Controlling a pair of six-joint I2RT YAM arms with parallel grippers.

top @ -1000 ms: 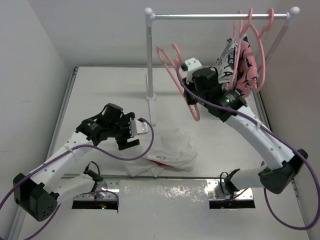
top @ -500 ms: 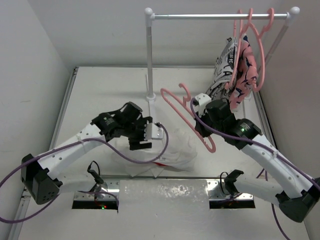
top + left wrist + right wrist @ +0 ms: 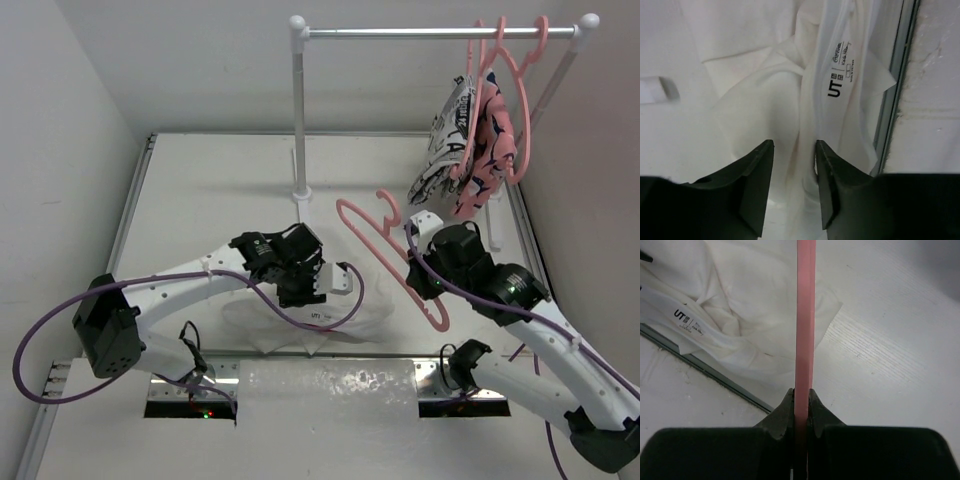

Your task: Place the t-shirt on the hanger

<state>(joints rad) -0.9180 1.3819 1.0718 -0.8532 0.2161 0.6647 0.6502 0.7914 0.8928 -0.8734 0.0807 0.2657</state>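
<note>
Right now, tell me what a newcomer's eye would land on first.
The pink hanger, clamped in the right tool, slants above the middle of the table. Beside it the crumpled white t-shirt lies at the near edge, the open left tool poised over a fold. At the back right, patterned garments hang on a rail.

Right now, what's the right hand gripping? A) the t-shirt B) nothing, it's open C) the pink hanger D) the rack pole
C: the right hand is shut on the hanger, its pink bar pinched tight in the wrist view, while the t-shirt lies crumpled below.
</note>
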